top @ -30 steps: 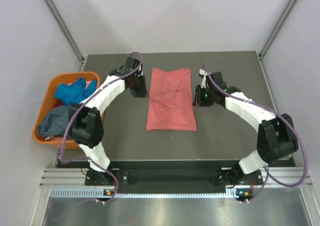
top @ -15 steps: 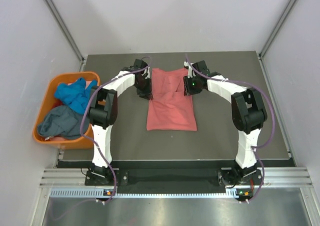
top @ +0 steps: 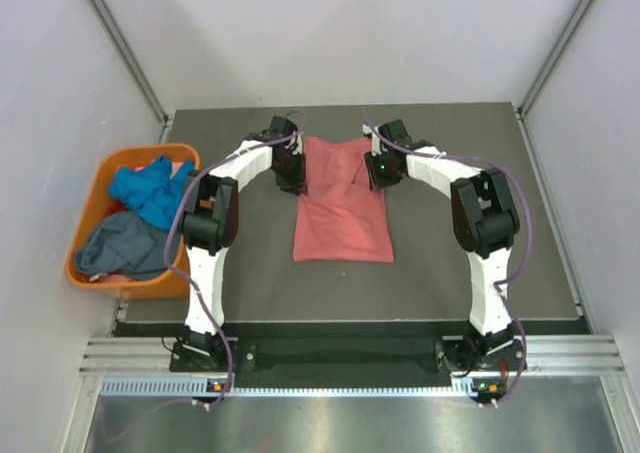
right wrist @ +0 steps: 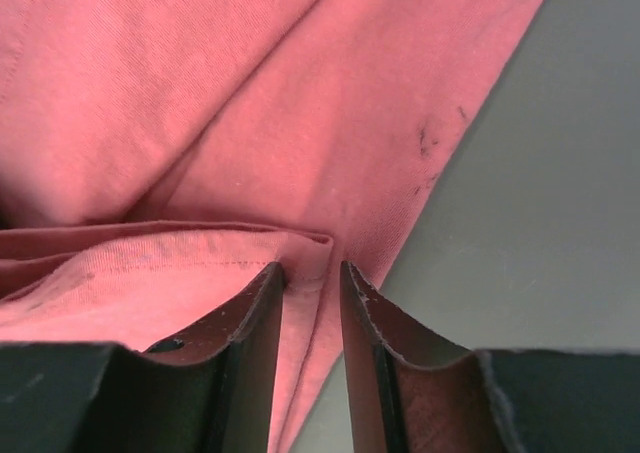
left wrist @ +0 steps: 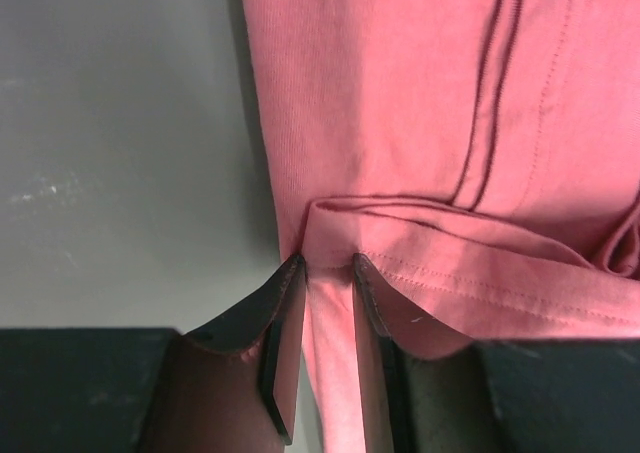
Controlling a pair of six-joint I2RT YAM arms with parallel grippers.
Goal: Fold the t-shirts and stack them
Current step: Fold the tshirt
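Salmon-pink tee [top: 342, 203] flat on table [top: 420, 273], folded lengthwise to narrow rectangle, sleeves tucked in at far end. Bright blue tee [top: 145, 188] & slate grey-blue tee [top: 120, 245] crumpled in orange tub [top: 140, 152] at left, grey prob. nearer.

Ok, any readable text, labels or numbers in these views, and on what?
No readable text in any view.
salmon-pink t-shirt: dark marks cut off at the top of the left wrist view, too blurred to read; specks in the right wrist view are not letters.
orange tub: no label visible.
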